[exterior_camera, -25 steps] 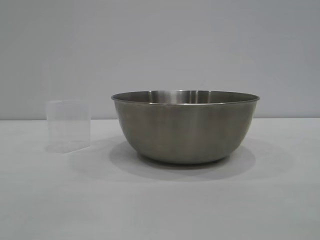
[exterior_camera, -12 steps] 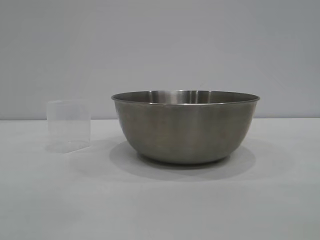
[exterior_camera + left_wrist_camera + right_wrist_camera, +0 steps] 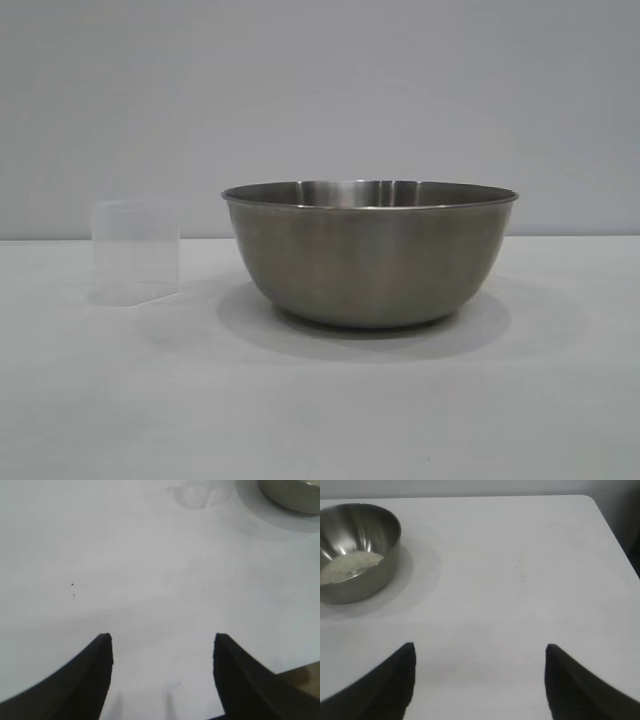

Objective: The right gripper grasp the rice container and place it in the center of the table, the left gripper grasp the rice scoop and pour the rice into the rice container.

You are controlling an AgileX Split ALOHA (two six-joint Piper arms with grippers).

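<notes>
In our left wrist view the black claw-like left gripper [image 3: 162, 645] hangs over bare white counter [image 3: 125, 580], its pointed jaws spread well apart with nothing between them. Far ahead of it we can just make out the small translucent clear plastic rice scoop [image 3: 192, 492], faint against the surface, and beside that the edge of the large round brushed stainless-steel rice container [image 3: 292, 495] with its shadow. In our right wrist view the black claw-like right gripper [image 3: 480, 652] likewise stands over open counter, jaws wide apart and holding nothing. Well ahead of it and off to one side sits the steel bowl [image 3: 370, 555], and inside it we see a small heap of white-cream rice [image 3: 347, 566] lying against the bowl's inner wall and floor. From the outside camera neither arm shows. There the rice container [image 3: 370, 255] stands upright near the middle of the counter [image 3: 320, 410], its thin rolled rim level, casting a soft shadow around its base. The rice scoop [image 3: 137, 250] stands upright on the counter to the bowl's left, near it but clearly apart; we cannot tell whether any grains are inside it.
</notes>
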